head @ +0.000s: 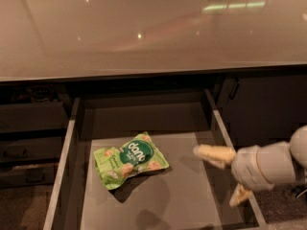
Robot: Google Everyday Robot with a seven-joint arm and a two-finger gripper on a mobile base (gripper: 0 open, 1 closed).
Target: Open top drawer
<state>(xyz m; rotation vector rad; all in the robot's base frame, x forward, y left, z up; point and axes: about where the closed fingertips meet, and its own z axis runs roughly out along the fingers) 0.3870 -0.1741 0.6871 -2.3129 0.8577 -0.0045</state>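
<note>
Gripper (215,177) sat at the lower right of the frame, its two pale fingers (213,153) spread apart and holding nothing. I saw one finger pointing left over the right edge of the top drawer (144,121), the other angled down near the drawer's pale right rail (221,128); I could not tell whether either touched it. The top drawer stood pulled out in the centre and lower part of the frame, beneath a glossy beige countertop (144,28). A green snack bag (129,159) lay flat on its grey floor, left of the gripper and apart from it. Shorter dark drawer fronts (29,152) showed at the left edge.
</note>
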